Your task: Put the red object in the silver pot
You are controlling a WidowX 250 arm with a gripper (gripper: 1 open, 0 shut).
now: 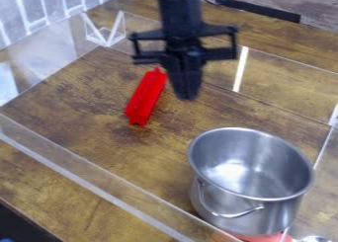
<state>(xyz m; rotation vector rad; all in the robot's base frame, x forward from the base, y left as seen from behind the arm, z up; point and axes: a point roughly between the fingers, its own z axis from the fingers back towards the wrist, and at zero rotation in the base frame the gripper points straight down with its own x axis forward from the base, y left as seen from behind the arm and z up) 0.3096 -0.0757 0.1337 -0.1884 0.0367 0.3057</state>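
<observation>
The red object [145, 96] lies flat on the wooden table [79, 108], a long bright red block pointing up and to the right. My gripper [188, 88] hangs point-down just right of the block's upper end, its dark fingers shut together with nothing between them. It is apart from the block. The silver pot [248, 173] stands upright at the lower right, shiny and empty inside, with a small loop handle facing the front.
Clear acrylic walls [93, 177] fence the wooden table on the front, left and right. A small clear stand [99, 31] sits at the back left. Part of a white thing [7, 76] shows at the left edge.
</observation>
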